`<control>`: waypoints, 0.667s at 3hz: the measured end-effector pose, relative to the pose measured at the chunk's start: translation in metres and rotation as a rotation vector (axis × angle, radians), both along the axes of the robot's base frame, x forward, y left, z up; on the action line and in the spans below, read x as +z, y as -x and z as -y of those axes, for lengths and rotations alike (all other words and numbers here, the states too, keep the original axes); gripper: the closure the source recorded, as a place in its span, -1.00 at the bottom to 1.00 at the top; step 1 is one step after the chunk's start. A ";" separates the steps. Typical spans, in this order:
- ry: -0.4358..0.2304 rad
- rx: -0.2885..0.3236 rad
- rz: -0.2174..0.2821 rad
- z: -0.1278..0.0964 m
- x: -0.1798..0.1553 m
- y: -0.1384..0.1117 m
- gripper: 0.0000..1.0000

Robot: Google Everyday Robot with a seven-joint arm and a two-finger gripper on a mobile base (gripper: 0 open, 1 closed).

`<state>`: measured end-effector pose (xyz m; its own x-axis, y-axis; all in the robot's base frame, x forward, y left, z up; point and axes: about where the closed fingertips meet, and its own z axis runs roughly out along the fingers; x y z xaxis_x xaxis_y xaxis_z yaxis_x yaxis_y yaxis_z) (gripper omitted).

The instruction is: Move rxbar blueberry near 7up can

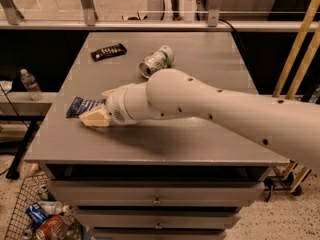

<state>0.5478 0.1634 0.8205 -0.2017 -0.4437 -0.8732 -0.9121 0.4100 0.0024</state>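
Toward the left edge of the table [235, 79], your gripper [95, 118] sits at the right end of the rxbar blueberry [80, 106], grip state impossible to tell, well apart from the 7up can [156, 61] at upper centre, so the move is not yet done

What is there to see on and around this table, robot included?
Blue snack bar: one, dark blue, table's left side, partly hidden by the gripper.
Green can: one, green and white, on its side, back middle.
Black bar: one, black, white marks, back left.
Table: one, grey, drawers below.
Water bottle: one, clear, ledge left of the table.
Wire basket: one, floor at lower left, holding cans and bottles.
Poles: two, yellow, right.
Arm: one, white, reaching in from the right.
Gripper: one, pale yellow, at the blue snack bar.
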 end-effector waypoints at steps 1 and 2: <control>0.000 0.000 0.000 0.000 0.001 0.000 1.00; 0.000 0.000 0.000 0.000 0.002 0.000 1.00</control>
